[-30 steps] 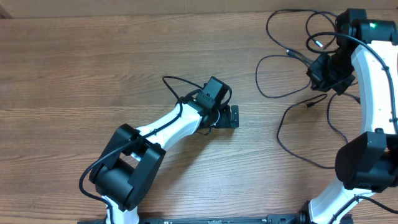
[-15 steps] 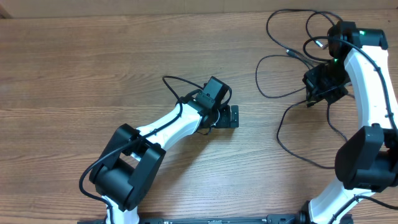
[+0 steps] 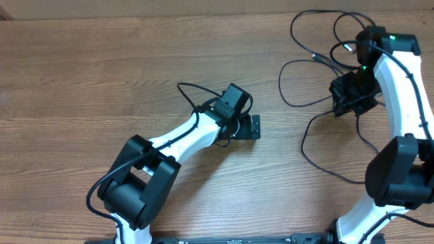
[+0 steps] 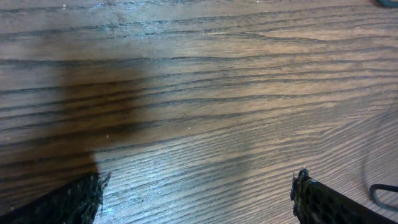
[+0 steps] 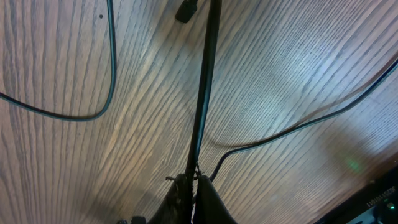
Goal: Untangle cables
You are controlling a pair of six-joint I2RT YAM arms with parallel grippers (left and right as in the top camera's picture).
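The thin black cables (image 3: 302, 150) sprawl in loose loops over the far right part of the wooden table (image 3: 102, 68). The right claw (image 3: 351, 95) sits raised above them, pinched tight on one cable (image 5: 204, 81). That cable runs straight away from the claw's tips across the wood, with other strands curving past on either side. The left claw (image 3: 247, 125) is out near the middle of the table, well apart from the tangle, its two fingers (image 4: 323, 202) spread wide over bare wood and holding nothing.
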